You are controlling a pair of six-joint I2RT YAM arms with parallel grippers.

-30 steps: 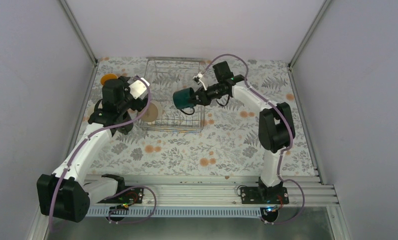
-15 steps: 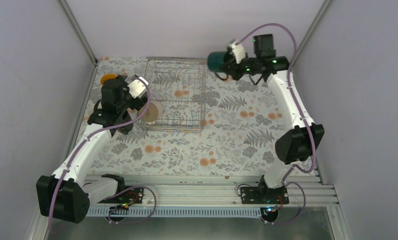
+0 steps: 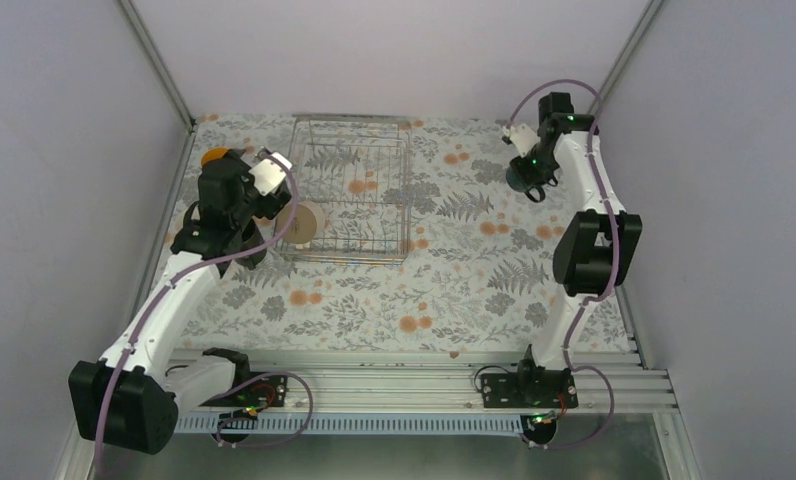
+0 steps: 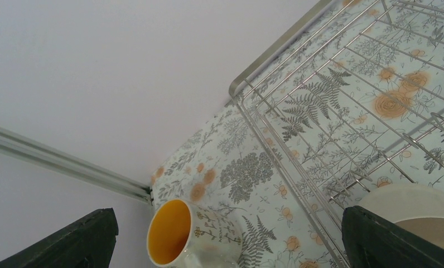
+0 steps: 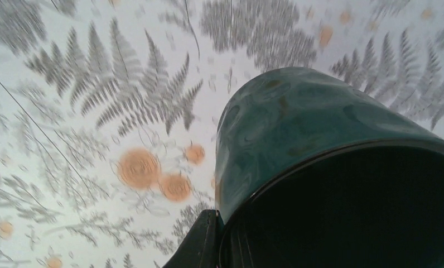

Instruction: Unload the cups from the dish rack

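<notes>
The silver wire dish rack [image 3: 354,190] stands at the back middle; it also shows in the left wrist view [image 4: 348,84]. A cream mug [image 3: 302,222] sits at its front left corner and shows at the lower right of the left wrist view [image 4: 415,198]. A yellow-orange mug [image 3: 214,157] stands on the cloth left of the rack, also seen from the left wrist [image 4: 181,234]. My left gripper [image 3: 264,195] hangs open between these two mugs [image 4: 239,240]. My right gripper [image 3: 522,170] is shut on the rim of the dark green mug [image 5: 320,139], low over the cloth at the far right [image 3: 520,182]. The black mug is partly visible beside my left arm.
A floral cloth [image 3: 414,290] covers the table. Grey walls with metal corner posts [image 3: 154,60] close in the left, back and right sides. The right arm's elbow [image 3: 586,250] stands tall at the right.
My right arm has swung the green mug from over the rack to the far right and lowered it towards the cloth. The left arm has barely shifted.
</notes>
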